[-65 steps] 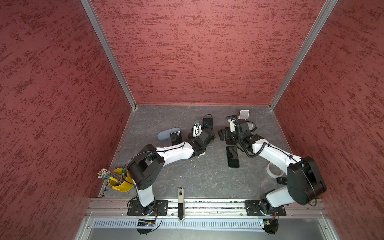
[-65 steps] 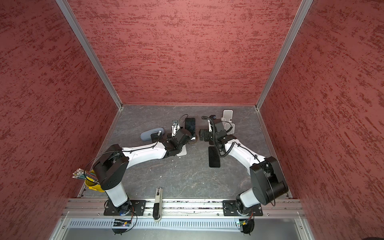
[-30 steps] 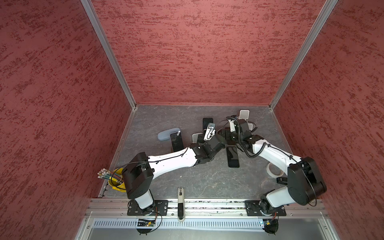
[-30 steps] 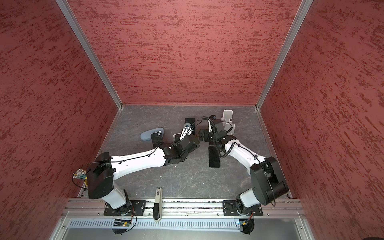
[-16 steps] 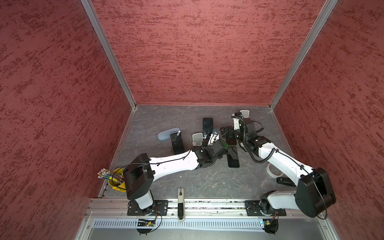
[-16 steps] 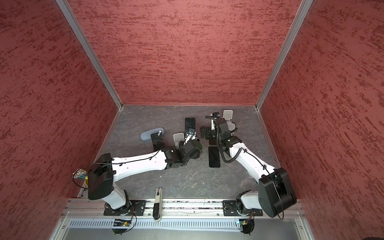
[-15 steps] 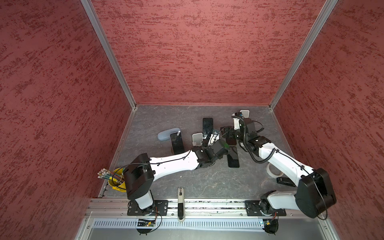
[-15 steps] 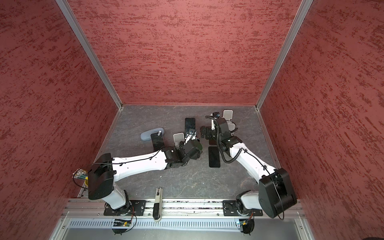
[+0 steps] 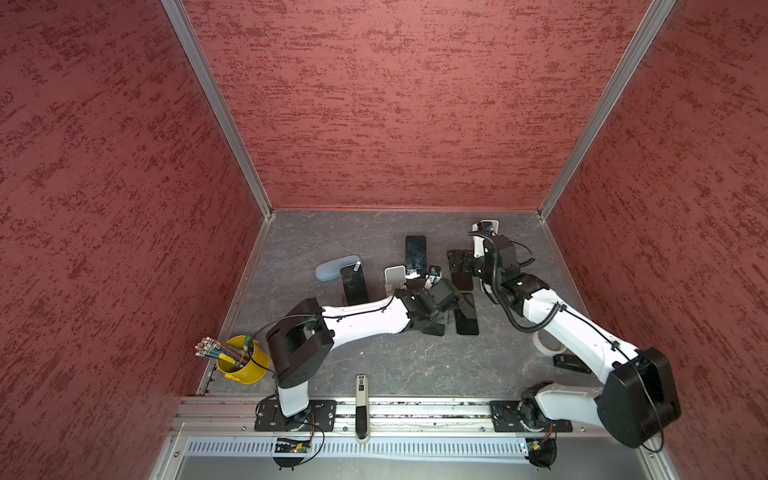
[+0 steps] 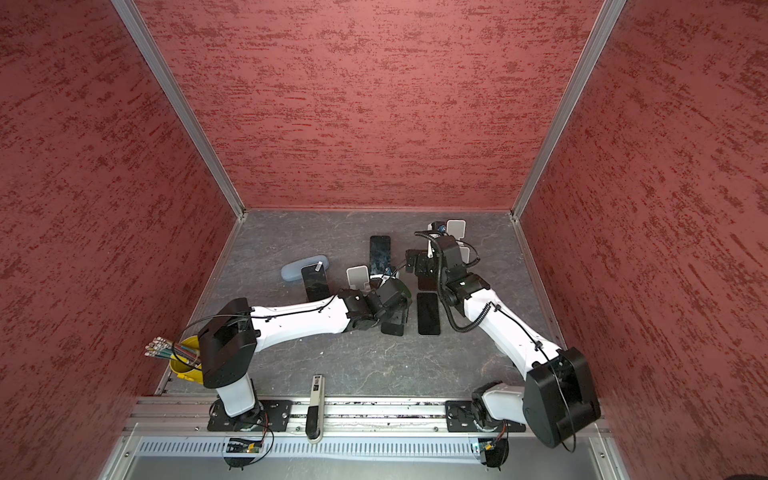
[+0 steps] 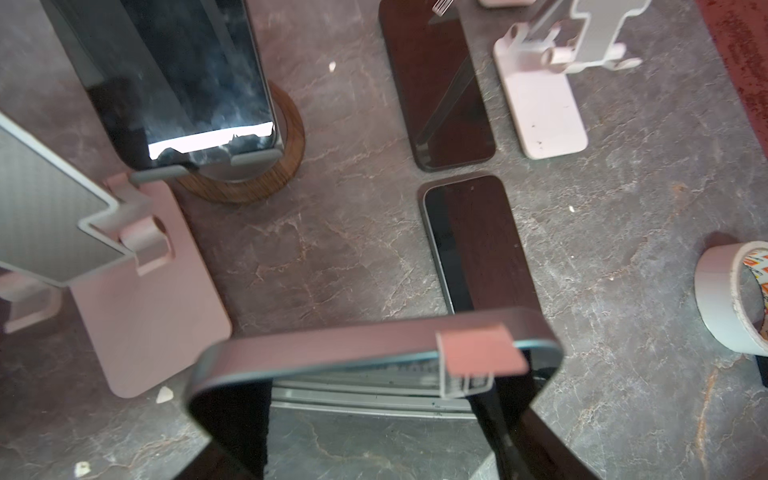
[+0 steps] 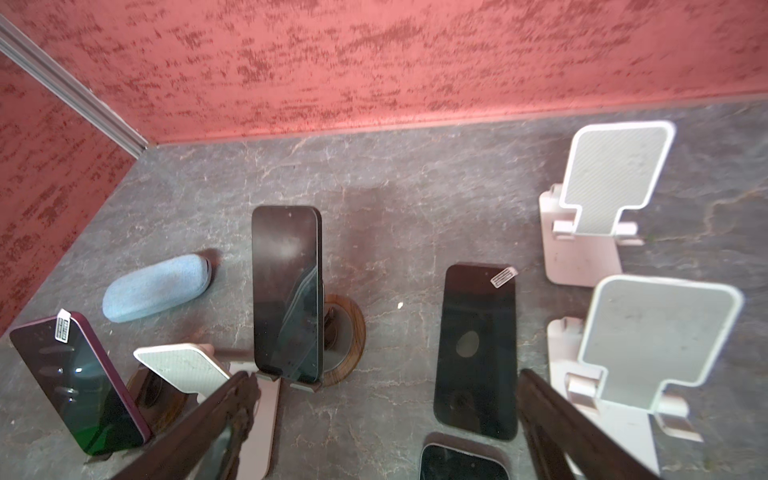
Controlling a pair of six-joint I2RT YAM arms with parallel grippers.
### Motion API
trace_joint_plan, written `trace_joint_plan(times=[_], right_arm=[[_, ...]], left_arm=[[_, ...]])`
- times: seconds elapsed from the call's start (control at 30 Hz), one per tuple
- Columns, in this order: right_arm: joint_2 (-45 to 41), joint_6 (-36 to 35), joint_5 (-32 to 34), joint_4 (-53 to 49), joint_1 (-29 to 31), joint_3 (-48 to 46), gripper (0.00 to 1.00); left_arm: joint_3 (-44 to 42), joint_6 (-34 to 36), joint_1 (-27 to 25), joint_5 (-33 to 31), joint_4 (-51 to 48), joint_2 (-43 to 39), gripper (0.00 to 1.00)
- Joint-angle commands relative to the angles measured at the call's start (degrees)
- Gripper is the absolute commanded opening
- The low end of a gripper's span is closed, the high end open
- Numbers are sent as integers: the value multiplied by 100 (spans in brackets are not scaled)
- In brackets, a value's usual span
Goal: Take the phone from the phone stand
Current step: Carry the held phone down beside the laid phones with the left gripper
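Observation:
My left gripper (image 9: 437, 309) is shut on a dark phone (image 11: 353, 345), gripped across its width and hanging low over the table; in a top view its lower end shows as the held phone (image 10: 392, 327). The pale pink phone stand (image 9: 395, 276) just behind it stands empty, also in the left wrist view as the empty stand (image 11: 137, 299). My right gripper (image 12: 386, 380) is open over a phone lying flat (image 12: 478, 349), and in a top view the right gripper (image 9: 458, 266) sits near the back right.
A phone (image 9: 416, 253) leans on a round wooden-based stand and a purple phone (image 9: 354, 284) on another. A second flat phone (image 9: 466, 314), two empty stands (image 12: 611, 178) (image 12: 652, 340), a blue case (image 9: 332, 266), a tape roll (image 9: 546, 341) and a yellow pencil cup (image 9: 241, 359) are around.
My left gripper has carried the phone away from the pink stand, toward the front and lower, beside the flat phone. The right gripper has risen slightly.

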Motion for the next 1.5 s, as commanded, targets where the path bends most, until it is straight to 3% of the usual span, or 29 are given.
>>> trace_joint_plan(times=[0.0, 0.3, 0.7, 1.47], right_arm=[[-176, -41, 319, 129, 47, -140, 99], [-213, -65, 412, 122, 44, -237, 99], [-298, -104, 504, 146, 47, -337, 99], [-922, -253, 851, 436, 41, -697, 99]], left_arm=[[308, -263, 71, 286, -41, 135, 62], [947, -510, 224, 879, -576, 789, 63], [1353, -757, 351, 1197, -810, 1362, 65], [2161, -1231, 498, 887, -1775, 2284, 66]])
